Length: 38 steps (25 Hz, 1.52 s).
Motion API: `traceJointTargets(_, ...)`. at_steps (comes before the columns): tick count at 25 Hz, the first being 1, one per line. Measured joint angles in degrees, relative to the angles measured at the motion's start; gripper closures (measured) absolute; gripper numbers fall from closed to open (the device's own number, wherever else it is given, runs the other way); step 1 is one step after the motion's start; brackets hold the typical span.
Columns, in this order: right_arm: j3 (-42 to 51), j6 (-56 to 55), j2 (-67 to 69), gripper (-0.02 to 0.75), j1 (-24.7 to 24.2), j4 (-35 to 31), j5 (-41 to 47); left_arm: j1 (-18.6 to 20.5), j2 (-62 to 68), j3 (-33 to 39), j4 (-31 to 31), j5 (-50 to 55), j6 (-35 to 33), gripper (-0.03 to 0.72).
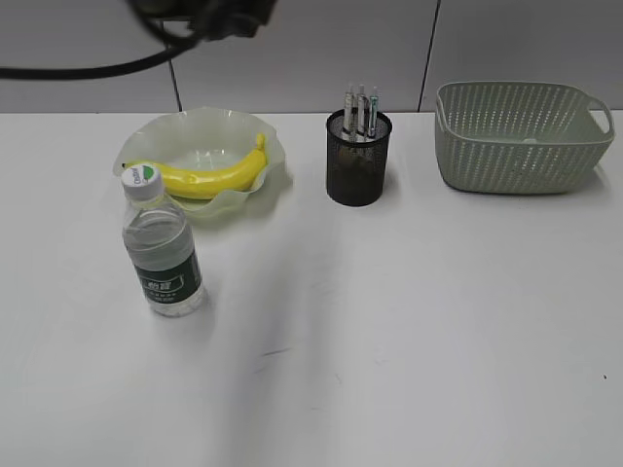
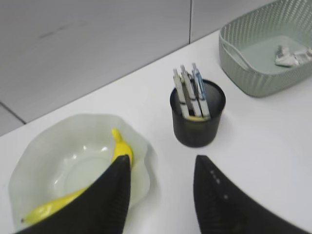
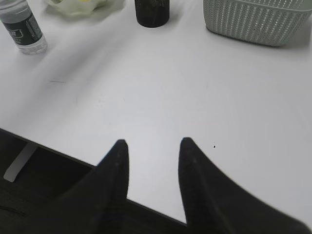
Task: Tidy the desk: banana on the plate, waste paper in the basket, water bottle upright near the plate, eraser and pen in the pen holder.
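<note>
The yellow banana (image 1: 219,175) lies in the pale green wavy plate (image 1: 209,122). The water bottle (image 1: 161,248) stands upright in front of the plate. Three pens (image 1: 360,112) stand in the black mesh pen holder (image 1: 357,161). I cannot make out the eraser for certain. Crumpled waste paper (image 2: 292,54) lies in the green basket (image 1: 521,136). My left gripper (image 2: 163,163) is open and empty, held high above the table between the plate (image 2: 63,141) and the holder (image 2: 197,122). My right gripper (image 3: 152,142) is open and empty over the table's front edge.
A dark arm and cable (image 1: 209,15) hang at the top left of the exterior view. The white table (image 1: 409,321) stretches in front of the holder and basket. The table's front edge (image 3: 53,148) shows in the right wrist view, with dark floor below.
</note>
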State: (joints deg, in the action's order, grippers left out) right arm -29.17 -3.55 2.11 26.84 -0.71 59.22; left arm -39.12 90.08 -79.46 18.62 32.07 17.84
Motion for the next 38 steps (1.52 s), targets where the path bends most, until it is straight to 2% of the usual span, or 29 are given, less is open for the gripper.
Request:
traceJointTargets(6, 0.0, 0.0, 0.0, 0.453, 0.0, 0.0, 0.0, -0.63, -32.8, 24.64, 0.11, 6.52, 1.81, 0.376)
traceJointTargets(11, 0.0, 0.0, 0.0, 0.453, 0.0, 0.05, 0.02, -0.63, -60.41, 36.47, -0.18, 20.83, 2.61, 0.378)
traceJointTargets(16, 0.0, 0.0, 0.0, 0.454, 0.0, 0.05, 0.02, -0.68, -78.91, 42.24, -2.09, 29.57, 2.27, 0.38)
traceJointTargets(21, 0.0, 0.0, 0.0, 0.468, 0.0, 0.05, 0.06, -0.68, -89.61, 47.77, -6.59, 29.45, -1.86, 0.381)
traceJointTargets(33, 0.0, 0.0, 0.0, 0.489, -0.11, 0.0, 0.06, -0.31, -90.42, 48.54, -7.98, 29.19, -3.7, 0.426)
traceJointTargets(35, 0.0, 0.0, 0.0, 0.489, -2.18, -0.07, 0.06, 2.86, -90.42, 48.54, -7.98, 29.14, -3.7, 0.428)
traceJointTargets(38, 0.0, 0.0, 0.0, 0.491, -10.43, -0.14, 0.06, 14.1, -90.42, 48.54, -7.98, 29.14, -3.7, 0.43)
